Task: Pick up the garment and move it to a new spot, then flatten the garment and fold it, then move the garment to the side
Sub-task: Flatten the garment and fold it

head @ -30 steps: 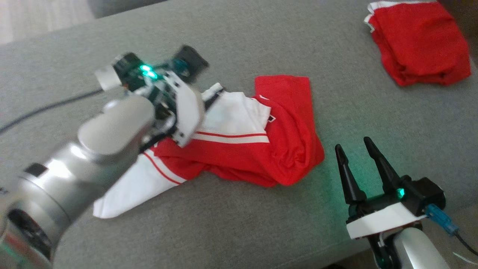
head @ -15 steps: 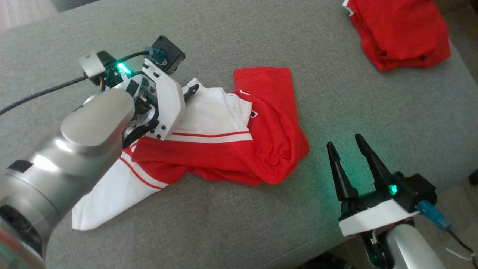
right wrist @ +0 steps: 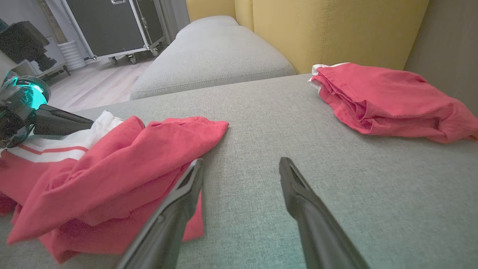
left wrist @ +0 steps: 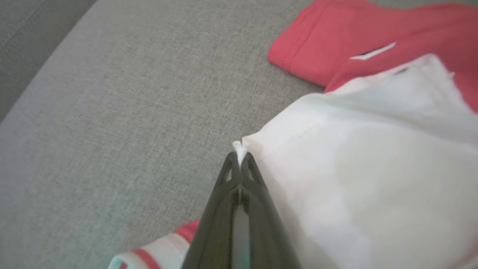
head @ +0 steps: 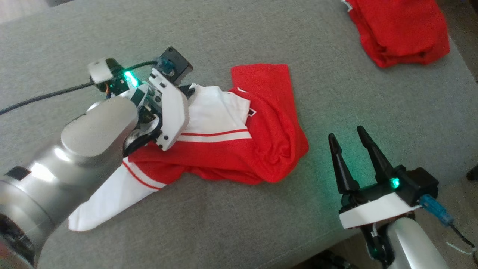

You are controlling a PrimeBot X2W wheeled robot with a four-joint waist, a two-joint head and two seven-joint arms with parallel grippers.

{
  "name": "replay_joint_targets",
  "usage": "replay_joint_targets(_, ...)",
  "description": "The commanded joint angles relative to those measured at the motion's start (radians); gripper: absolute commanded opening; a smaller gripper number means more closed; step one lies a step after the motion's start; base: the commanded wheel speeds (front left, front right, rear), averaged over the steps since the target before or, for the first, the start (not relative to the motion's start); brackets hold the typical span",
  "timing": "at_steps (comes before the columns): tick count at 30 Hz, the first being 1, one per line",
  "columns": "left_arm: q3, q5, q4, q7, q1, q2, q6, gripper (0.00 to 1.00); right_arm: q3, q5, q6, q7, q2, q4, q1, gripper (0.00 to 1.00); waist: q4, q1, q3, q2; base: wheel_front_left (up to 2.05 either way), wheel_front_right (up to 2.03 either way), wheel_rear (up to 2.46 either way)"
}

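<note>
So we're right at the start of this one, I'd say. The red-and-white shirt (head: pixel 239 149) is lying in a crumpled heap in the middle of the grey sofa seat (head: pixel 336 93), red half bunched up on the robot's right and a white sleeve with red stripes trailing off toward the near left. The left gripper (left wrist: pixel 239 158) is clamped tight on a little nub of the white edge at the far left of the shirt; you can see the fabric poking out between the closed tips in the left wrist view. It doesn't look lifted yet, the cloth is sitting on the cushion. The right gripper (head: pixel 346 133) is spread wide with nothing in it, parked just beside the red end. My read: the grab is made, while the carry to a new spot, the flattening, the folding and the move to the side are all left. Another red bundle (head: pixel 401 33) sits well apart in the far right corner. Labels: there's a small white tag (left wrist: pixel 373 51) near the neck and a tiny dark patch (head: pixel 252 112), both too small to read.
</note>
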Motion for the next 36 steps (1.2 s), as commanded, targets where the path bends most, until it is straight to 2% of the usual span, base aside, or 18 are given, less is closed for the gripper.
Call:
replay_joint_targets(1,0.028,0.013,-0.027,-0.031,-0.033,0.033,0.002,0.00,0.010,0.005,-0.001,-0.006,-0.006,-0.031,-0.001,1.00,0.013,-0.0001,-0.011,0.0000,0.00,0.00,0.00)
replay_joint_targets(7,0.031,0.052,-0.086,-0.274,-0.084,0.070,0.002,0.00,-0.024,-0.005,-0.001,-0.006,-0.026,-0.037,0.025,1.00,0.091,-0.0001,-0.082,0.0000,0.00,0.00,0.00)
replay_joint_targets(10,0.059,0.070,-0.121,-0.365,-0.108,0.110,0.005,0.00,-0.040,-0.009,-0.001,-0.006,-0.039,-0.040,0.048,1.00,0.140,-0.0001,-0.128,0.0000,0.00,0.00,0.00)
replay_joint_targets(13,0.092,0.076,-0.187,-0.419,-0.113,0.167,0.032,0.00,-0.056,-0.013,-0.001,-0.006,-0.047,-0.042,0.071,1.00,0.192,-0.0001,-0.172,0.0000,0.00,0.00,0.00)
replay_joint_targets(17,0.140,0.045,-0.328,-0.443,-0.085,0.274,0.080,0.00,-0.071,-0.015,-0.001,-0.006,-0.052,-0.043,0.105,1.00,0.254,-0.0001,-0.224,0.0000,0.00,0.00,0.00)
replay_joint_targets(23,0.200,-0.018,-0.575,-0.404,-0.009,0.488,0.197,0.00,-0.094,-0.018,-0.001,-0.006,-0.060,-0.051,0.146,1.00,0.332,-0.0001,-0.265,0.0000,0.00,0.00,0.00)
replay_joint_targets(28,0.235,-0.093,-0.701,-0.389,0.080,0.654,0.286,0.00,-0.101,-0.016,-0.001,-0.006,-0.073,-0.058,0.153,1.00,0.378,-0.0001,-0.255,0.0000,0.00,0.00,0.00)
replay_joint_targets(32,0.226,-0.164,-0.725,-0.390,0.166,0.718,0.317,0.00,-0.095,-0.002,-0.001,-0.006,-0.094,-0.055,0.127,1.00,0.407,-0.0001,-0.232,0.0000,0.00,0.00,0.00)
replay_joint_targets(36,0.219,-0.208,-0.711,-0.421,0.223,0.722,0.330,0.00,-0.058,0.030,-0.001,-0.006,-0.133,-0.016,0.060,1.00,0.423,-0.0001,-0.207,0.0000,0.00,0.00,0.00)
